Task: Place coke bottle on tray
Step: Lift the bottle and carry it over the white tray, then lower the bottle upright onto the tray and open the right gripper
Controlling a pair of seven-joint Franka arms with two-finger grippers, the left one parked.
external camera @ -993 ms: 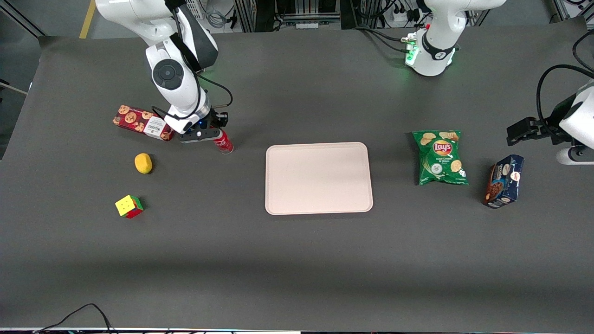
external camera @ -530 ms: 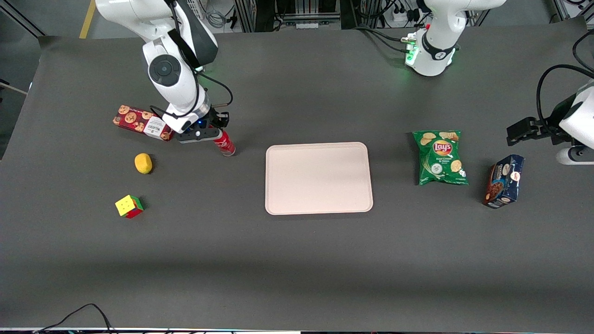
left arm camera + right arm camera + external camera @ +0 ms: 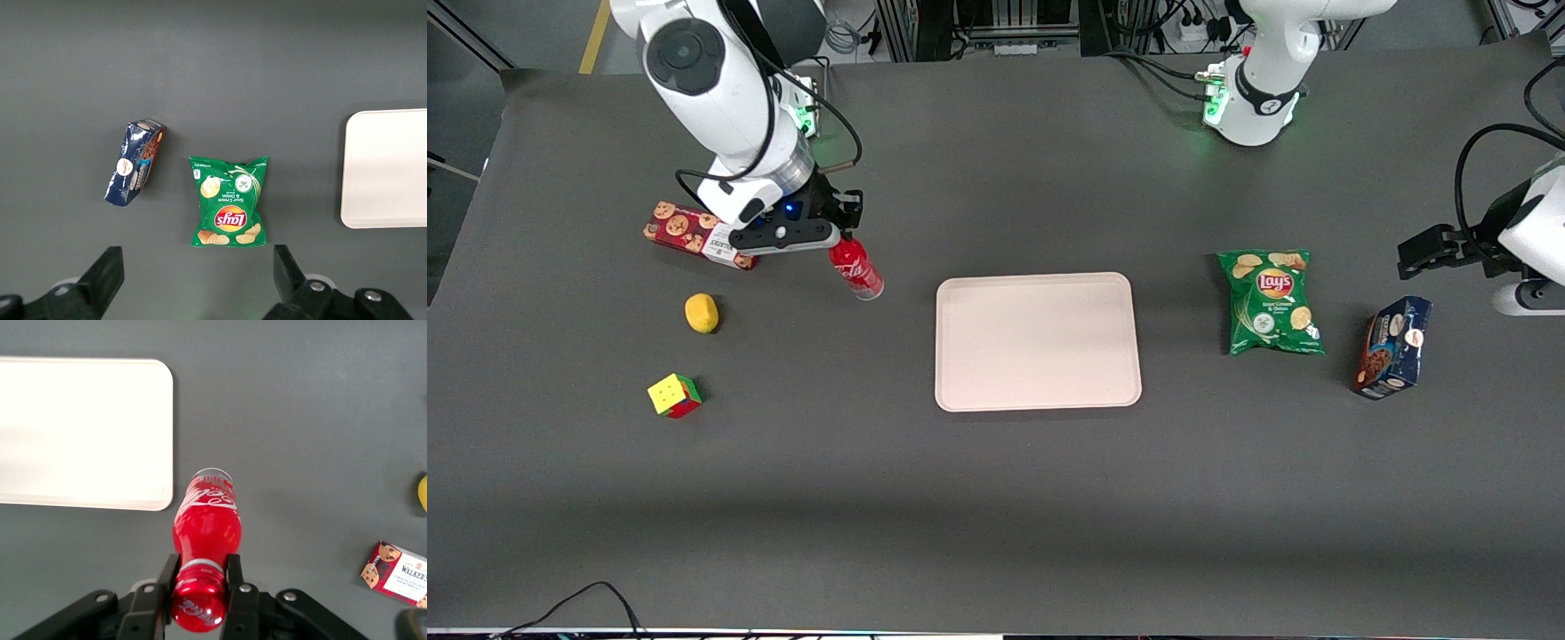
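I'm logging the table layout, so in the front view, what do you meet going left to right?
Rubik's cube → lemon → tool holding the coke bottle → tray → Lay's chip bag → blue cookie box.

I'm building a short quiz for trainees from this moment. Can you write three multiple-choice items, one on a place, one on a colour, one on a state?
1. Where is the coke bottle?
A. lying on the tray
B. held at its neck by the gripper, off the tray
C. beside the chip bag

2. What colour is the chip bag?
A. green
B. blue
C. yellow

3. What state is the tray in?
A. holding the bottle
B. holding a lemon
C. bare, nothing on it

Answers: B, the right wrist view shows the gripper with its jaws shut on the red neck, and the tray lies apart from it. A, the bag is green in the front and left wrist views. C, the tray's whole pale surface shows in the front view.
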